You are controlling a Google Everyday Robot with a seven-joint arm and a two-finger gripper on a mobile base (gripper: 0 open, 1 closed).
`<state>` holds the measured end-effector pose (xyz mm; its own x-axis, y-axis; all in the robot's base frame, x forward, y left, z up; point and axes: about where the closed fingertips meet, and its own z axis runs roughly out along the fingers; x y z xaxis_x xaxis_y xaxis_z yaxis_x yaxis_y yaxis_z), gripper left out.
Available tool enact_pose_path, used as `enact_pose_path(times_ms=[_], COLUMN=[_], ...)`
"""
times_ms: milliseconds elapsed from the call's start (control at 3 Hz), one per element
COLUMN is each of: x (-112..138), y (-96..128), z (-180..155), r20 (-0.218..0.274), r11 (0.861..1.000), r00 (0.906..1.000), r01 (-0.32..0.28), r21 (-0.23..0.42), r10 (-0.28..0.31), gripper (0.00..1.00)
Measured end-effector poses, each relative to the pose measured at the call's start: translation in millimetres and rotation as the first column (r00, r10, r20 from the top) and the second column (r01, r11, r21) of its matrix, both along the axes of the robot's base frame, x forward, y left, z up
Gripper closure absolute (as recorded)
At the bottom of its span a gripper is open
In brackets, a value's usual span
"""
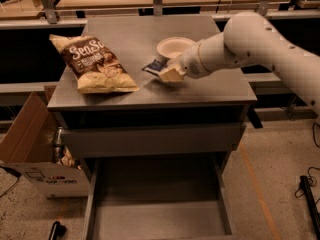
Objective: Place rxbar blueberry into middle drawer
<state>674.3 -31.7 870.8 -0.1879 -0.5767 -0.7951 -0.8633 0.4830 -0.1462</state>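
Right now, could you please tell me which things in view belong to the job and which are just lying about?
Part of the job: rxbar blueberry just off the cabinet top; gripper holding the bar; middle drawer, open below.

Just lying about: chip bag, white bowl, cardboard box.

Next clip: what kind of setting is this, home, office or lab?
Probably a lab or workshop test area, not a home: a grey metal drawer cabinet on a bare hard floor, an open cardboard box beside it. The end effector is over the cabinet top with the rxbar blueberry.
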Motion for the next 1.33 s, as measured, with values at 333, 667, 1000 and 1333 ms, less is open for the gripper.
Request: enact_pose_path(times_ms=[333, 667, 1000, 1333], x=[-19, -53, -93, -140], y=[-23, -26, 0, 31], z=[49, 65, 42, 7], r20=[0.114, 0.149, 0.073, 0.004], r11=[0.995, 0.965, 0.900, 0.837], r00=[0.9886, 0.9538, 0.8971, 0.8372], r01=[-0.098, -0.259, -0.435, -0.547], r21=[-0.008, -0.034, -0.031, 0.000], r10=[0.098, 0.261, 0.436, 0.547], gripper=[1.00, 1.00, 1.00, 1.00])
